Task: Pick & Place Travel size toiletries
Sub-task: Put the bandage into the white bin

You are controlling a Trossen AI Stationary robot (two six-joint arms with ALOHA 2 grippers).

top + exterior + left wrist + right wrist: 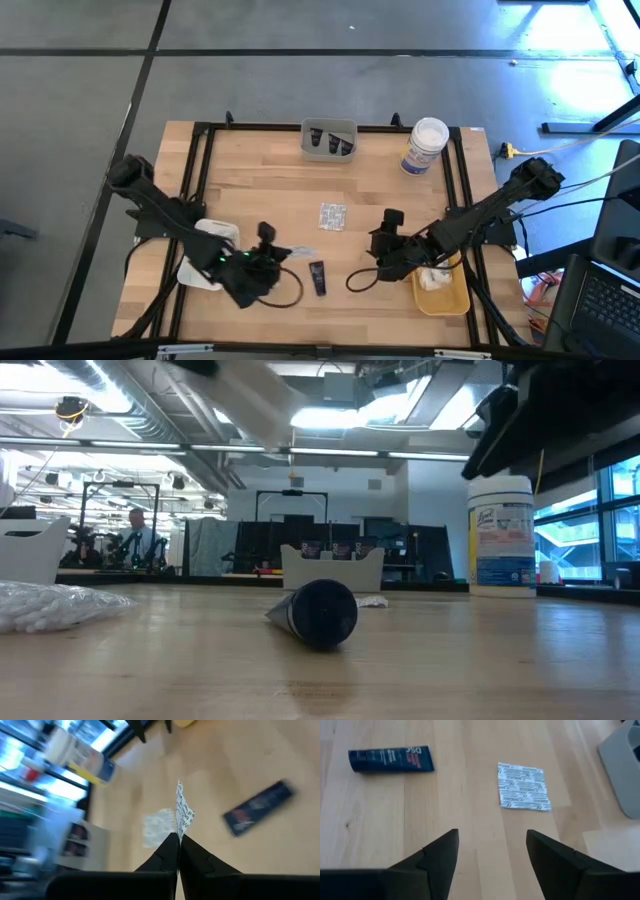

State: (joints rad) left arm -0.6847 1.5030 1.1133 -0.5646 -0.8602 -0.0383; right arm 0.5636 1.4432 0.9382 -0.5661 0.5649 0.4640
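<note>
Near the front of the wooden table (pixel 250 175), the left gripper (pixel 178 839) is pinching a silvery packet (pixel 183 815) between its closed fingers, the packet standing up edge-on from the fingertips — just beside the white tray (pixel 205 262) at the table's left side. A dark tube (pixel 317 277) is lying flat on the wood between the two arms, and a second silvery packet (pixel 332 215) is lying flat near the middle of the table. The right gripper (pixel 491 851) is hanging with its fingers spread wide and holding nothing, pointing over bare wood toward that tube and packet — it is sitting just beside the yellow tray (pixel 447 294), which is holding a white bundle (pixel 433 279). At the back edge, a grey tray (pixel 329 141) is holding more dark tubes, with a white jar (pixel 424 146) standing nearby.
</note>
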